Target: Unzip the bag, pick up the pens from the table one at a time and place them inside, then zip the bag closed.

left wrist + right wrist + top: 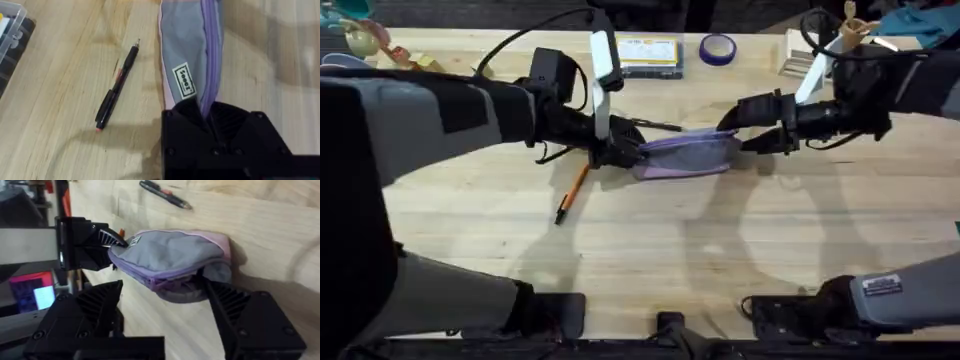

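Near edge of the surface bare. Orange pen lies at 7 o'clock from the bag, free to pick. Mid-surface, my left jaws are clamped on the bag's 9 o'clock end, I judge to anchor it; right jaws stand apart around its 3 o'clock end, probably seeking the zipper pull. Zipper looks partly open. Black pen just beyond. Farther: clear box, tape roll, out of the way.
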